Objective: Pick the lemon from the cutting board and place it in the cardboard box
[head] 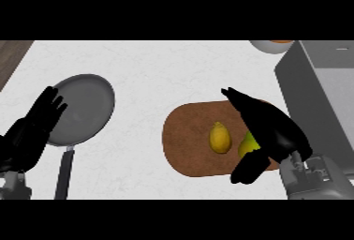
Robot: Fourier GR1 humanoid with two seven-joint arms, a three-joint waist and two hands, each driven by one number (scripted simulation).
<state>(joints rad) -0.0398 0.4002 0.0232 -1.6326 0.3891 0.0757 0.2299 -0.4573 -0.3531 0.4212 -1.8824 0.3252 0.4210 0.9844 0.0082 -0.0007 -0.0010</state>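
At the lower edge of the frame, two grey forearms rise over a white marbled counter (pixel 173 70). At the lower left, the left hand (pixel 31 133) rests open, its fingers (pixel 47 105) straight and pointing up, overlapping the left rim of a grey frying pan (pixel 86 110) whose dark handle runs down toward the bottom edge. At the lower right, the right hand (pixel 273 131) hangs over the right part of a rounded brown cutting board (pixel 187 136), its fingers stretched toward the upper left and its thumb (pixel 249 168) pointing down past the board's lower edge; the hand is released and grasps nothing. The lemon (pixel 220 137) lies on the board just left of that hand, clear of the palm (whether any part of the hand touches it cannot be told). A second, yellow-green fruit (pixel 247 144) shows at the hand's edge, mostly hidden under the palm. Farther up, along the right side of the frame, stands a grey box (pixel 304 70) with tall walls, its open inside facing the camera; the lemon is not in it. At the top right edge, a round white bowl (pixel 271 46) with something orange inside is cut off by the frame. A strip of dark wood (pixel 10 56) shows at the upper left corner beside the counter.
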